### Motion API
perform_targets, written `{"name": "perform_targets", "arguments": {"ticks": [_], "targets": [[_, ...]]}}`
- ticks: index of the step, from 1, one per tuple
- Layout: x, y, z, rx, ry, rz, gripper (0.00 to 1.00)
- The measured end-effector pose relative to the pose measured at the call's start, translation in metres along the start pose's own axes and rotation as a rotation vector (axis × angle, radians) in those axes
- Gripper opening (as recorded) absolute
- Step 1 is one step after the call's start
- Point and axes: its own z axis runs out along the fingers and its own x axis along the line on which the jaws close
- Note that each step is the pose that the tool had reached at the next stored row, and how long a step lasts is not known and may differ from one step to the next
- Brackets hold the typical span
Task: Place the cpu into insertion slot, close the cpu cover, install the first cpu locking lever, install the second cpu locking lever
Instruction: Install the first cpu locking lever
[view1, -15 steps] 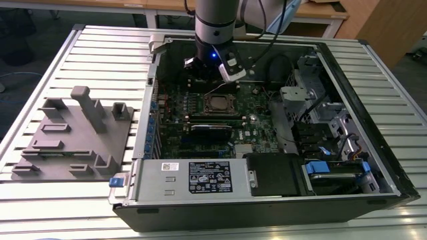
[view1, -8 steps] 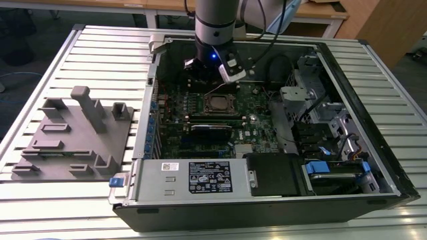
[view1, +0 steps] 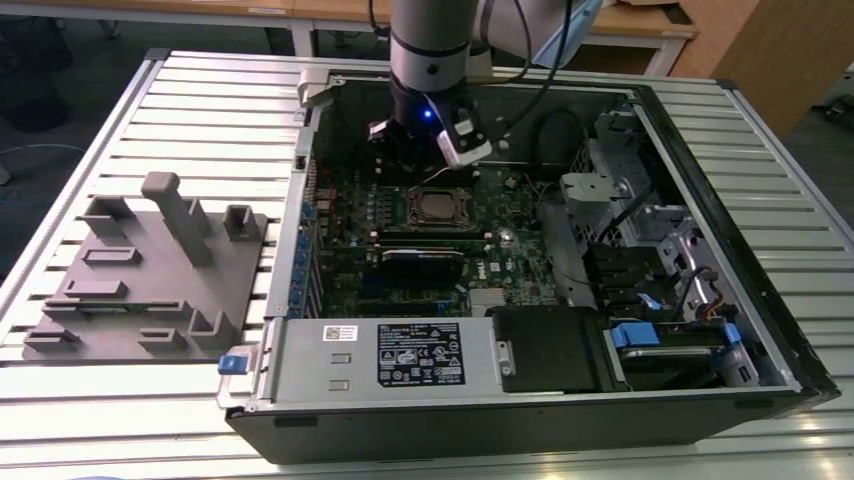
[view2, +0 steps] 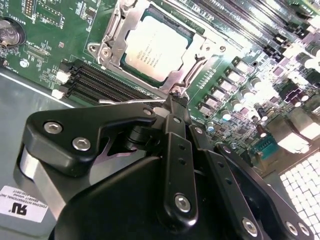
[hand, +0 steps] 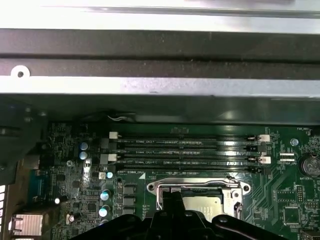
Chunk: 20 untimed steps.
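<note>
2 steps look done to us: the cpu (view2: 156, 46) lies in the insertion slot (view1: 437, 207) just beyond our narrow-pinched jaws, cpu cover (view2: 114, 37) down, so the 1st locking lever (view2: 125, 102) beside them needs pressing under its catch.

Beyond board edge, grey metal case wall (hand: 160, 86), dark band behind it. On green circuit board (hand: 282, 202), four long black memory slots (hand: 185, 150) lying parallel, white latches at ends. Just beside them, silvery cpu cover (hand: 199, 186) lying flat around pale-topped cpu (hand: 204, 203). Black gripper (hand: 173, 199) tip overlapping cover edge and cpu. Blue-topped capacitors (hand: 84, 147) off to one side, coin battery (hand: 311, 165) at other.
</note>
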Motion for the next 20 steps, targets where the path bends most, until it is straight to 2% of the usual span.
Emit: {"name": "perform_targets", "arguments": {"ticks": [1, 2, 5, 6, 9, 14, 20], "targets": [[0.0001, -0.0001, 0.0003, -0.0009, 0.0000, 0.000, 0.11], [0.0001, -0.0001, 0.0004, -0.0047, 0.0001, 0.000, 0.11], [0.0001, -0.0002, 0.0011, -0.0279, 0.0000, 0.000, 0.11], [0.0001, -0.0002, 0.0012, -0.0318, 0.0000, 0.000, 0.11], [-0.0015, 0.0000, 0.0020, -0.0333, 0.0000, 0.000, 0.11], [-0.0081, 0.0011, 0.0037, -0.0332, 0.0020, 0.001, 0.11], [-0.0101, 0.0070, 0.0061, -0.0331, 0.0020, 0.001, 0.11]]}}
